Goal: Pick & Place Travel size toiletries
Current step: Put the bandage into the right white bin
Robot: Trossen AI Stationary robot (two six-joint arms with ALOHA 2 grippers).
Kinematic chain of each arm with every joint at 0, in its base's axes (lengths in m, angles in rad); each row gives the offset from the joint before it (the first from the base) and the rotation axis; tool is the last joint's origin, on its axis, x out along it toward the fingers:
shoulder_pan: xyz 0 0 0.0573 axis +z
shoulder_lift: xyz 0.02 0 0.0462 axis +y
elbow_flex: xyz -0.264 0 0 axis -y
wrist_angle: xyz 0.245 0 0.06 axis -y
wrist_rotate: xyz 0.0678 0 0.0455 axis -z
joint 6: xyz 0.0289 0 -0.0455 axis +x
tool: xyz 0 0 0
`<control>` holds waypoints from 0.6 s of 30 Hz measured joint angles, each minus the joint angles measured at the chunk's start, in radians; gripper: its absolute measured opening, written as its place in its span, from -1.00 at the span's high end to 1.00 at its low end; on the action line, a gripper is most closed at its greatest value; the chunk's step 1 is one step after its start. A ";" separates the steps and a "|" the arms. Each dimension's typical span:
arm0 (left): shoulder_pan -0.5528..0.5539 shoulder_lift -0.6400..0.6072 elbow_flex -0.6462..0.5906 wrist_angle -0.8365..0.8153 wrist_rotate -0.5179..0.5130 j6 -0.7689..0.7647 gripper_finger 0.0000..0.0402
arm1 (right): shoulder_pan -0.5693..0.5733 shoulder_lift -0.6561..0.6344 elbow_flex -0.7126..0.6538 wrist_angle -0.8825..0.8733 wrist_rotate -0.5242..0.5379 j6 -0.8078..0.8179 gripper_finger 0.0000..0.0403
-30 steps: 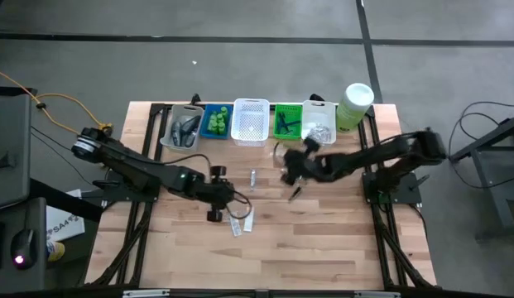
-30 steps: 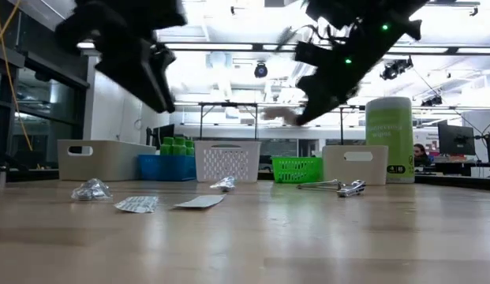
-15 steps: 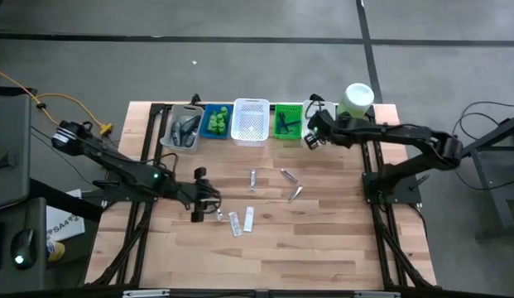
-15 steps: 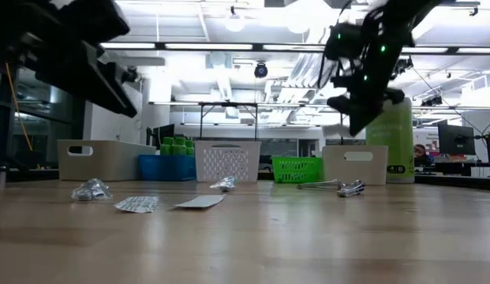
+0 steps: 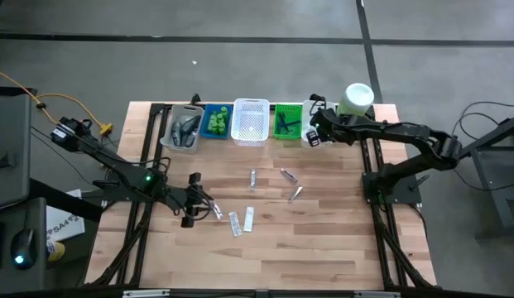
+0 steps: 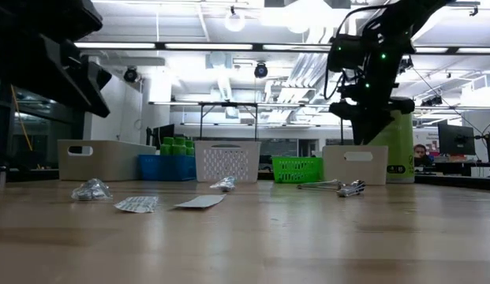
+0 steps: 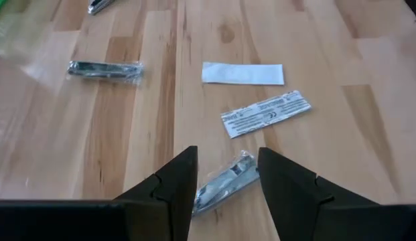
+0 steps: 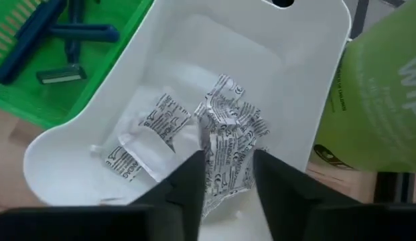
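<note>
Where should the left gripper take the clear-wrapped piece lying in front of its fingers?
Across its narrow width near the middle, coming straight down. The clear-wrapped piece lies flat and slanted on the table, and the left gripper, part open, is not yet around it; turning the wrist to square with its long axis would likely help.

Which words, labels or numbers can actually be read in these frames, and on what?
Nothing can be read as words.
Green canister: large pale letters, cropped at the frame edge, unreadable.
Sachets in the white basket: fine print, too small.
Printed sachet on the table: print and a round mark, too small.
Plain white sachet: no print visible.
</note>
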 joint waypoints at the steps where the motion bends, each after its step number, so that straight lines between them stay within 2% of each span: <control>1: -0.005 -0.002 0.000 0.000 0.000 -0.005 0.22 | 0.000 0.000 0.000 0.000 0.001 0.000 0.37; 5: -0.010 -0.006 0.000 0.008 -0.001 -0.031 0.22 | 0.023 -0.020 0.000 0.006 0.002 -0.017 0.15; 8: -0.010 -0.011 0.000 0.001 -0.001 -0.057 0.22 | 0.060 -0.057 0.000 0.010 0.024 -0.023 0.06; 13: -0.010 -0.015 0.000 0.003 -0.001 -0.074 0.22 | 0.170 -0.145 0.000 0.019 0.074 -0.025 0.03; 18: -0.007 -0.015 0.000 0.010 -0.002 -0.100 0.22 | 0.308 -0.229 0.000 0.019 0.078 -0.019 0.07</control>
